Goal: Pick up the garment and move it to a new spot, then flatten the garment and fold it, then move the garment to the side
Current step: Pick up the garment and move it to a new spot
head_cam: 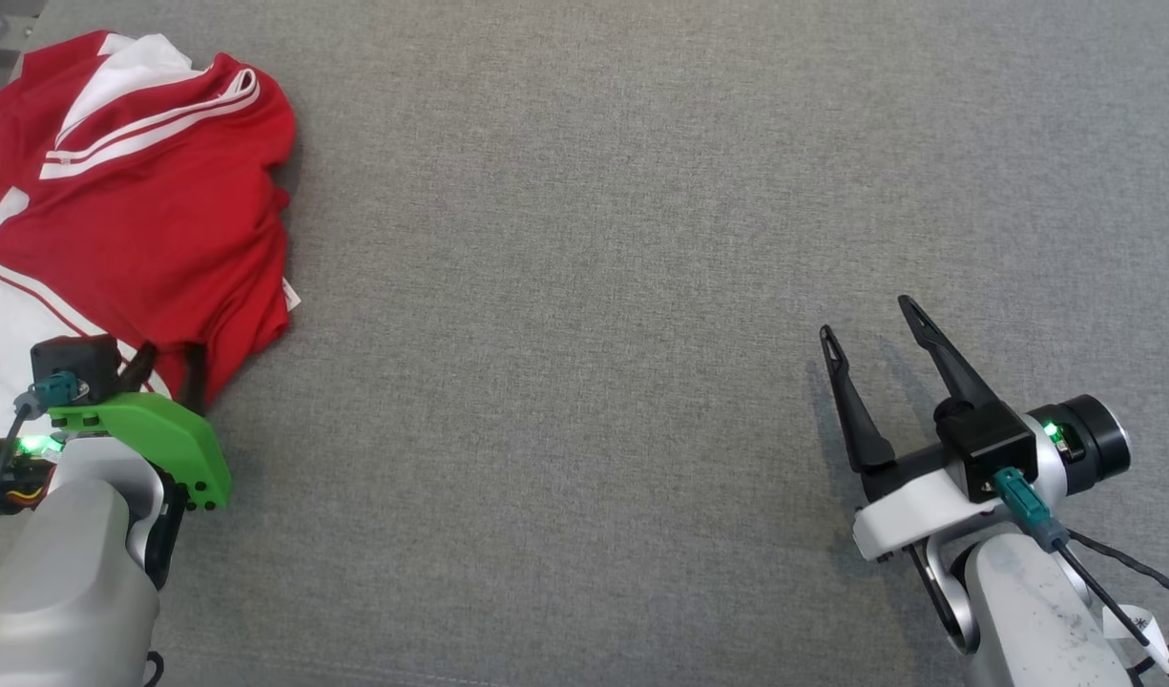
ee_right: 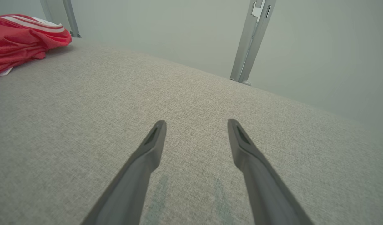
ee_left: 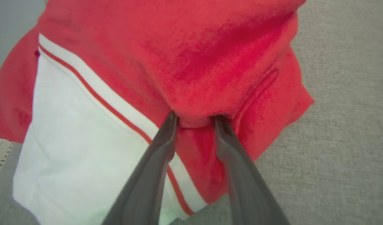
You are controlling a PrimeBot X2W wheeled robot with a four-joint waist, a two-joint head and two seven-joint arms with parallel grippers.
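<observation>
Nearest in the head view, the left pincer had its tips under the near edge of the red garment on the tabletop. In its wrist view a red fold sat between the half-parted fingers; whether they pinched it, I could not tell. In the right wrist view the right pincer stood wide open, the garment far to its left.

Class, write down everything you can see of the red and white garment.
The garment is a red jersey-like top with white panels and thin white stripes, seemingly soft knit. It lies crumpled at the left of the grey cloth-covered surface, with a small white tag at its edge. The left hand presses, jaws parted, into a red fold.
</observation>
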